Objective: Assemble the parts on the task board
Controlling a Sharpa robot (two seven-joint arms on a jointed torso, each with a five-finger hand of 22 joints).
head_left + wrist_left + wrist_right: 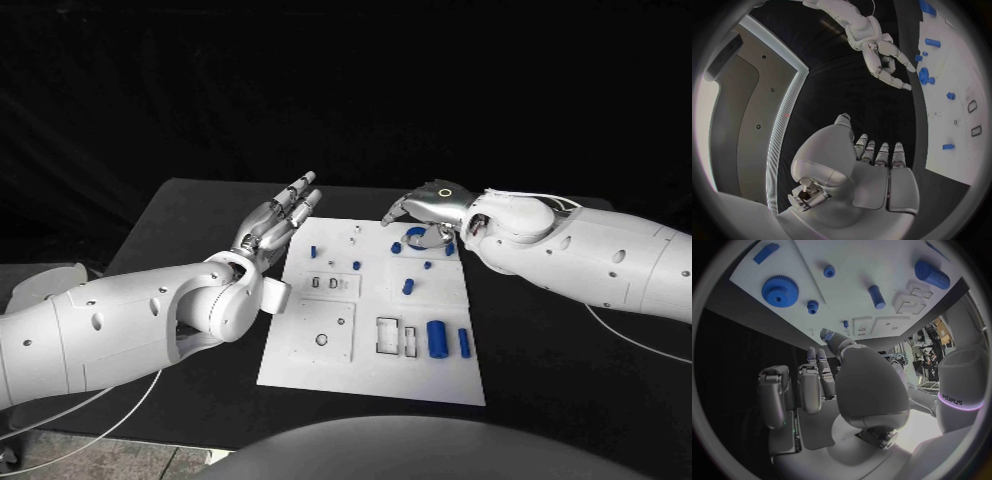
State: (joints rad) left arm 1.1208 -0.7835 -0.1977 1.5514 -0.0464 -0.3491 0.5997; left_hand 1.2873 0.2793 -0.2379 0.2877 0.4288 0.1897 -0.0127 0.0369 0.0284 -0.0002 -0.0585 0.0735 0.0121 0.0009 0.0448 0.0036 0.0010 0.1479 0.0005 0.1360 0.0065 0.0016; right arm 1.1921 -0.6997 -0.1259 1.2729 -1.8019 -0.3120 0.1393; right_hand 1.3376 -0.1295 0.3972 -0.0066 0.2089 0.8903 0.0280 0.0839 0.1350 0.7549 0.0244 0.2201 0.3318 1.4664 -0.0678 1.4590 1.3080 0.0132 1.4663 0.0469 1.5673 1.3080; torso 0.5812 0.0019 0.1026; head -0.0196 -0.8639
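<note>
nearest the robot, on the near end of the flat white rectangular task board (361, 375), a fat blue plastic cylinder (436, 339) and a slimmer blue peg (464, 342) lie side by side, long axes running near-to-far, just beside an empty rectangular slot; both are well apart from either hand. further up the board a short blue pin (408, 287) lies loose, tilted slightly off that axis. past it, at the far right corner, sits the round blue toothed plastic gear (780, 290), and the silver right hand (427, 207) hangs just beyond and above it, fingers curled downward, parted, with nothing in them; the gear lies just toward the robot from its fingertips. the silver left hand (278, 219) is off the board's far left edge, fingers straight and together, holding nothing. the right hand is plainly the nearer to the gear, so the reach looks like its job.
</note>
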